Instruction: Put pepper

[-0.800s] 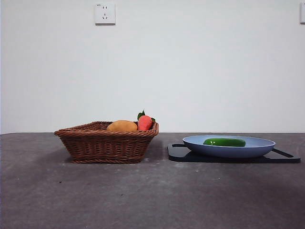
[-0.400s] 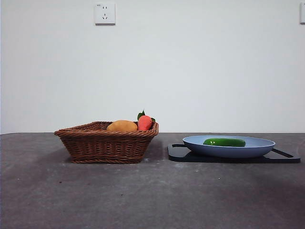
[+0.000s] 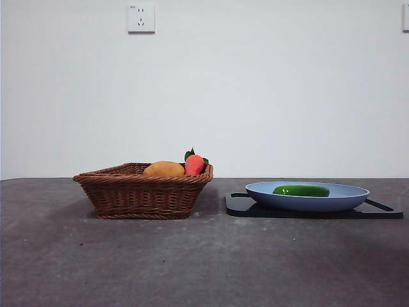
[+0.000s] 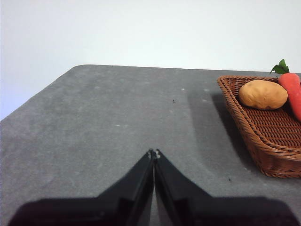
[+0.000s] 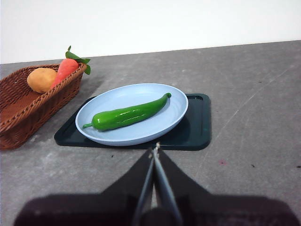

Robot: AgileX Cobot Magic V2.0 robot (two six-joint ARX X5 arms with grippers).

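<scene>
Lying unmoved on blue plate [image 3: 348,198], pepper [image 3: 301,190], both hands closed, idle.

Even soft light, faint shadows, sharp.

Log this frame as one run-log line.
pepper: lying on blue plate | left gripper: shut, away from basket | right gripper: shut, short of plate

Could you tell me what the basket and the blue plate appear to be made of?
The basket looks like woven wicker: brown interlaced strands, braided rim. The blue plate seems smooth plastic or glazed ceramic, going by its even, faintly sheened surface; which one is unclear.
</scene>
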